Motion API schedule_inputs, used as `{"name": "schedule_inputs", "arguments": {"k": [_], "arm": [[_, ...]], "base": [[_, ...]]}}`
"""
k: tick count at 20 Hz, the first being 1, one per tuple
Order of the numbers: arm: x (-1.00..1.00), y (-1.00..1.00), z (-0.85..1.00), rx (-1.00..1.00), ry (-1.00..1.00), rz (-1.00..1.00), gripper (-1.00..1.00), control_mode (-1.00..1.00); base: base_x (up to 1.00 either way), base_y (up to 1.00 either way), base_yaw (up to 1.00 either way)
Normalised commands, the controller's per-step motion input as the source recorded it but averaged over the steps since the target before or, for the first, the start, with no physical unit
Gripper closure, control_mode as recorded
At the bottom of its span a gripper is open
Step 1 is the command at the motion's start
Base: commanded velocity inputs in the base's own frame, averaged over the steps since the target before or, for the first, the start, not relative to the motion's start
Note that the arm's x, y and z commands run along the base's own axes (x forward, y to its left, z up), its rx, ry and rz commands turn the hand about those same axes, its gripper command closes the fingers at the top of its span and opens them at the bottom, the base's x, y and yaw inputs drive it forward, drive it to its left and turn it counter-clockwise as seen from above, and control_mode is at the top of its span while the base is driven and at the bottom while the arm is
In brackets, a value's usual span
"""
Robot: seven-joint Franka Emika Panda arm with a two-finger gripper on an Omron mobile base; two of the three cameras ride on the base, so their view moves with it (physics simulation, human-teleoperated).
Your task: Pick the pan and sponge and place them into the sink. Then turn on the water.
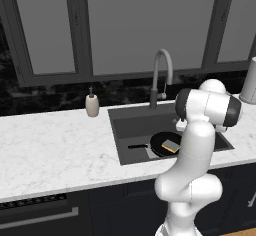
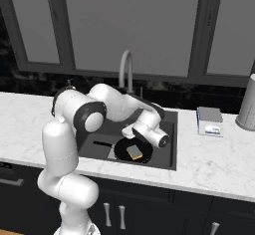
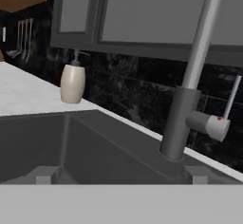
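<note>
The black pan (image 1: 159, 141) lies on the floor of the dark sink (image 1: 135, 125), handle pointing left. The yellow sponge (image 1: 171, 146) rests inside it; the right base view shows the sponge (image 2: 134, 152) in the pan (image 2: 122, 152) too. The grey arched faucet (image 1: 161, 75) stands behind the basin. My gripper (image 3: 121, 178) is open and empty, its fingertips (image 3: 45, 175) wide apart, low over the sink and facing the faucet base (image 3: 178, 123) and its side lever (image 3: 211, 123). No water stream shows under the spout.
A beige soap dispenser (image 1: 92, 104) stands on the marble counter left of the sink. A blue-and-white box (image 2: 209, 121) and a tall grey canister (image 2: 247, 104) sit to the right. Dark window frames and a black backsplash close off the back.
</note>
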Motion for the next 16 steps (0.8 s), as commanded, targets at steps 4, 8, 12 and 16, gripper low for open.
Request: {"name": "schedule_inputs", "arguments": {"k": [4,8,12,16], "arm": [[0.1,0.0,0.34,0.15,-0.08,0.0,-1.0,-1.0],[0.16,0.0,0.46,0.15,-0.1,0.0,-1.0,-1.0],[0.19,0.0,0.42,0.13,-0.08,0.0,-1.0,-1.0],[0.21,0.0,0.29,0.09,-0.05,0.0,-1.0,-1.0]], "base": [[0.0,0.0,0.0],[0.0,0.0,0.0],[0.0,0.0,0.0],[0.0,0.0,0.0]]}}
